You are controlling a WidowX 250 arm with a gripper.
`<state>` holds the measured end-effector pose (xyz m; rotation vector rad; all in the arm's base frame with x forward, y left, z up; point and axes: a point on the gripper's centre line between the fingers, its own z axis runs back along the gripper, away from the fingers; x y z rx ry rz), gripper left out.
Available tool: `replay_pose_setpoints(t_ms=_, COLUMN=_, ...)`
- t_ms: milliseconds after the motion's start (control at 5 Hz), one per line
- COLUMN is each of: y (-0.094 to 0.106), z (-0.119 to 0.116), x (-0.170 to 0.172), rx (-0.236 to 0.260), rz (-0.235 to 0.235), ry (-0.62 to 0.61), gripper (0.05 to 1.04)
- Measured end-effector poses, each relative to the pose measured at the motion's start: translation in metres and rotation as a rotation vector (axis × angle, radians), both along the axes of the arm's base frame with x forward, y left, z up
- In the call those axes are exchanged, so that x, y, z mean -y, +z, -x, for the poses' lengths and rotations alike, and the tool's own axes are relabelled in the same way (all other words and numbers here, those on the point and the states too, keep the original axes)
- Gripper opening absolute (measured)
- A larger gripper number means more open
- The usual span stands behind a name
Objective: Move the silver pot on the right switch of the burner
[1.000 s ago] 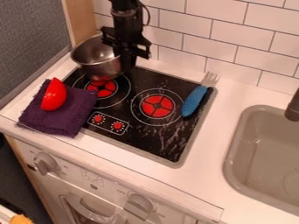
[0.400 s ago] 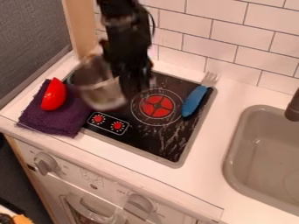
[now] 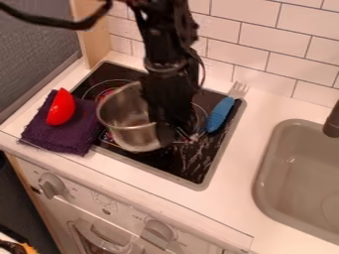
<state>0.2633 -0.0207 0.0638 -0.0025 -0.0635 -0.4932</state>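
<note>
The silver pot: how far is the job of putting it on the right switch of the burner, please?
How far along is unclear: the silver pot is in front of the camera's line to the panel's right part, with the panel's left edge showing.
In hand: the gripper is at the pot's right side; whether the pot rests is unclear.
Left: settling the pot, if it doesn't rest in place yet, and moving the gripper away.

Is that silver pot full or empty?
It looks empty: the silver pot shows bare metal inside, though the black arm hides part of it.
</note>
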Motion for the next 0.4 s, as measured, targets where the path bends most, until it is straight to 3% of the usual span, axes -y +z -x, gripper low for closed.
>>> replay_pose_setpoints(t_ms=400, y=-0.0246, z=-0.0047, x=0.0239, rx=-0.027, rz=-0.029, ry=-0.059, gripper=0.095)
